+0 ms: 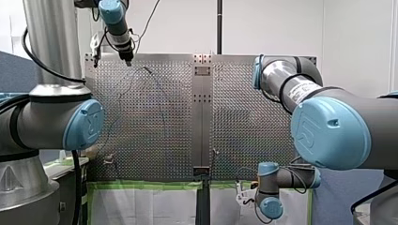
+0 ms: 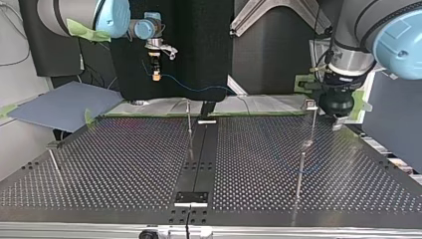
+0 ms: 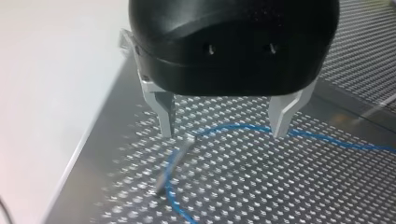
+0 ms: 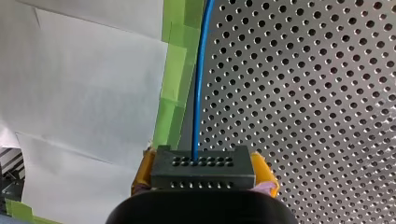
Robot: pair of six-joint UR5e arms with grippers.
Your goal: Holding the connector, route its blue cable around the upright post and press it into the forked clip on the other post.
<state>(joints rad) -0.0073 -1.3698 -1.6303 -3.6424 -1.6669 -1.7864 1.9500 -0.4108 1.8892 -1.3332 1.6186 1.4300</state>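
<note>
The perforated table (image 2: 124, 159) fills the workspace, a bright metal sheet with a dark seam down its middle. My right arm (image 1: 328, 126) folds back to the table's near edge in the front view, while my left arm (image 1: 56, 117) reaches to the far left corner. The left gripper (image 3: 224, 123), black-bodied, hangs just above the sheet with its metal fingers (image 3: 166, 114) spread wide and nothing between them. The right gripper (image 2: 156, 74) is held off the table's edge, above a border of green tape (image 4: 175, 79) and white paper (image 4: 84, 84). Its yellow pads (image 4: 261, 170) are pinched on either side of the connector (image 4: 203, 170). That connector is a small dark block with rows of tiny holes in its face. A thin post (image 3: 173, 161) stands on the sheet under the left gripper, nearer one finger than the other. A centre post (image 2: 189, 130) rises beside the seam in the top view. The blue cable (image 4: 198, 93) leaves the middle of the connector's face and runs straight away along the taped edge. In the left wrist view it crosses the sheet beneath both fingers, bends at the post's top and runs on past its foot. Whether it touches the post I cannot tell.
</note>
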